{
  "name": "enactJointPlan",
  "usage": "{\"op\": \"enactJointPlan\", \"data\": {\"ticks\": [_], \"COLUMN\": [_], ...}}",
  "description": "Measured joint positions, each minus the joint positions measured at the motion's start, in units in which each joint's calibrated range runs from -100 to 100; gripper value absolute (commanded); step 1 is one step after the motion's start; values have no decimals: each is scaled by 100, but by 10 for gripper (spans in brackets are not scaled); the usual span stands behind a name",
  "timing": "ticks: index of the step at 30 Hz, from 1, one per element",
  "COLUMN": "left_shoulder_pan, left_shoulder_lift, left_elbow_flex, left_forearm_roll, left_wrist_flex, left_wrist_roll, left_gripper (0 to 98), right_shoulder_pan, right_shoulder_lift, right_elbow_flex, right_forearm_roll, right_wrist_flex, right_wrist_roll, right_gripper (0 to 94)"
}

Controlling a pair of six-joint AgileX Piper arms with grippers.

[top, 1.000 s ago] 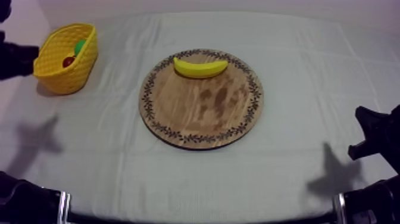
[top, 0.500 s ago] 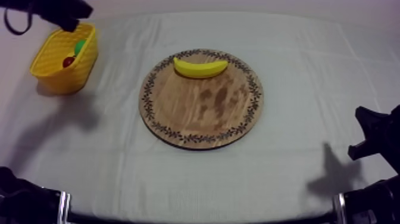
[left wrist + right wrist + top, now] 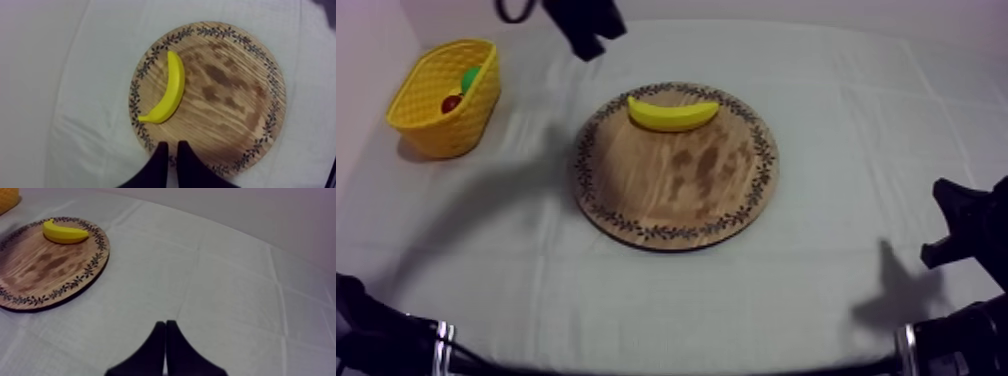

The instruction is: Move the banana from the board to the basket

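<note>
You have one table (image 3: 856,90) bearing one round wooden board (image 3: 676,195), one yellow basket (image 3: 408,98) well apart, one smooth, curved yellow banana (image 3: 673,113) lying by the board's far rim, left gripper (image 3: 171,146) slightly parted above that rim, right gripper (image 3: 165,323) closed, empty.

The overhead camera is looking down at a slant over the whole counter (image 3: 836,300). The left wrist camera is facing straight down above the board (image 3: 230,100); the right one is looking low across it, sharing the banana (image 3: 65,233).
</note>
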Motion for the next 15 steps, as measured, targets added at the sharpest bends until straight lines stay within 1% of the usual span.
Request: {"op": "enactJointPlan", "data": {"ticks": [3,6,7,11,13,15], "left_shoulder_pan": [55,82,82,57,31,14], "left_shoulder_lift": [430,797,894,1136,1224,1300], "left_elbow_flex": [-407,-713,-793,-901,-901,-909], "left_forearm_roll": [43,58,64,69,64,58], "left_wrist_flex": [45,49,49,59,75,129], "left_wrist_roll": [-95,-180,-198,-280,-285,-285], "left_gripper": [117,216,275,573,682,762], "right_shoulder_pan": [0,0,0,0,0,0], "right_shoulder_lift": [0,0,0,0,0,0], "right_elbow_flex": [0,0,0,0,0,0], "right_forearm_roll": [0,0,0,0,0,0], "right_wrist_flex": [0,0,0,0,0,8], "right_wrist_roll": [0,0,0,0,0,0], "right_gripper": [2,2,2,2,2,2]}}
